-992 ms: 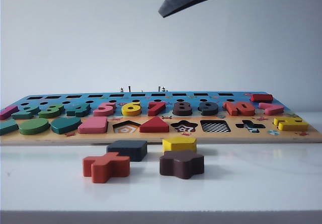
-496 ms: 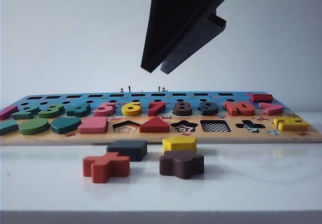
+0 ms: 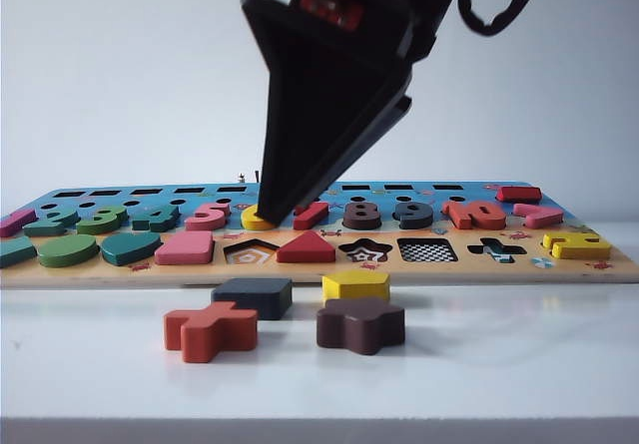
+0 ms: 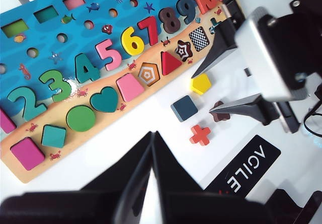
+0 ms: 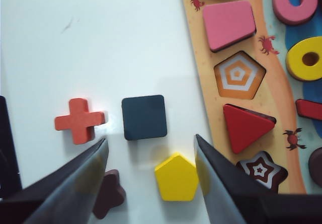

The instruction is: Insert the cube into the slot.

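Cube lies flat on the white table, in front of the puzzle board and apart from it. No finger touches it. In the exterior view the yellow pentagon block sits just beside the cube at 3 o'clock, the orange cross block lies near it at 7 o'clock, and the dark brown star block lies at 4 o'clock.

Slot is the checkered square cut-out in the board's front row, between the star-shaped cut-out and the cross-shaped cut-out. From the cube it lies at 2 o'clock, well apart. It holds no block.

Right gripper hangs above the loose blocks with its two fingers spread wide and nothing between them. In its wrist view the yellow pentagon block shows in the gap and the cube lies just past the fingertips.

Left gripper hovers above the bare table, well apart from the cube. Its fingers meet at the tips and hold nothing.
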Controlling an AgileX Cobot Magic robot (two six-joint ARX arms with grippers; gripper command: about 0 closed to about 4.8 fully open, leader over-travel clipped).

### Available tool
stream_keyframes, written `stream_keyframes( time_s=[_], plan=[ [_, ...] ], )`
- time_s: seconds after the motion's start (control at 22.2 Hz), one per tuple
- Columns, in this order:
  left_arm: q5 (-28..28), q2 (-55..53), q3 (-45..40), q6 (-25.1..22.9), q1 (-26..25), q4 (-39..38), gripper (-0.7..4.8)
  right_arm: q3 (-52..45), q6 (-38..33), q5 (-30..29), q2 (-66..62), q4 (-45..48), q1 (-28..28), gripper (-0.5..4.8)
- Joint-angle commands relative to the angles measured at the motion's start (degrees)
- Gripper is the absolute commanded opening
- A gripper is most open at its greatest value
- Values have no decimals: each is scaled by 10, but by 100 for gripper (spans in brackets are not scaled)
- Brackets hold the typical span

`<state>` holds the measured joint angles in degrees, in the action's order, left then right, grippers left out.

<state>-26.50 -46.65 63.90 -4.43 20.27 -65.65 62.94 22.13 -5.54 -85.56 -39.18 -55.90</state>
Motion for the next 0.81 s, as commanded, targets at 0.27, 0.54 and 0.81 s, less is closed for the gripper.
stream_keyframes(
  time_s=[0.27, 0.54, 0.81],
  plan=[
    [-5, 2, 3, 10, -1, 3, 20, 3, 7, 2, -51, 34, -12, 310],
    [-5, 2, 3, 9, -1, 2, 20, 3, 7, 2, -70, 43, -14, 304],
    [-4, 3, 3, 9, -1, 2, 20, 3, 9, 2, -71, 50, -14, 232]
  ],
)
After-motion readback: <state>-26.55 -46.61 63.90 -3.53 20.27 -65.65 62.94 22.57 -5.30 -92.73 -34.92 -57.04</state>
